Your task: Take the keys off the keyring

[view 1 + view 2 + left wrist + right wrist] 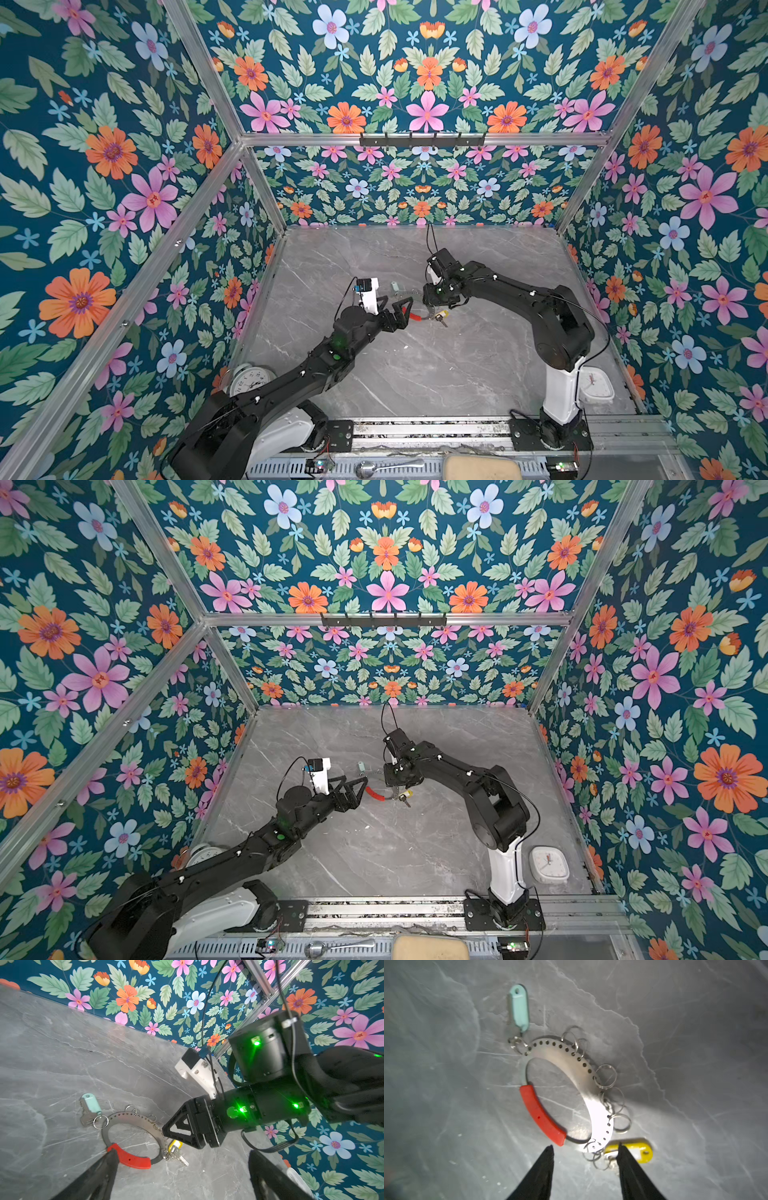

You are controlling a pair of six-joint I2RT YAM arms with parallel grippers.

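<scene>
In both top views the keyring [416, 318] [377, 795], a large thin grey metal hoop with a flat perforated band, lies flat on the grey marble-look table [436, 374] [395, 854], a little toward 12 o'clock from the table's middle. Its red sleeve [412, 315] sits at the hoop's 6 o'clock. The mint-tagged key [395, 286], small silver metal with a pale mint oval tag, lies at the hoop's 10 o'clock. The yellow-tagged key [441, 314], small silver metal with a yellow plastic tag, lies at its 4 o'clock. The left gripper [399, 301] hangs at the hoop's 9 o'clock with its jaws spread wide around nothing, and the right gripper [432, 305] points down over the 3 o'clock edge. In the left wrist view the left gripper's two black fingers [104, 1174] stand far apart and empty, one tip just beside the red sleeve's end. The right gripper [165, 1132] reaches the band's outer edge near the yellow-tagged key, though whether it touches cannot be told. Both keys hang by small steel split rings [100, 1122] from opposite ends of the band. In the blurred right wrist view the right gripper [585, 1146] has its jaws partly spread and grips nothing. The band's end and a cluster of split rings lie in the gap, with one tip near the sleeve's end and the other overlapping the yellow tag.
</scene>
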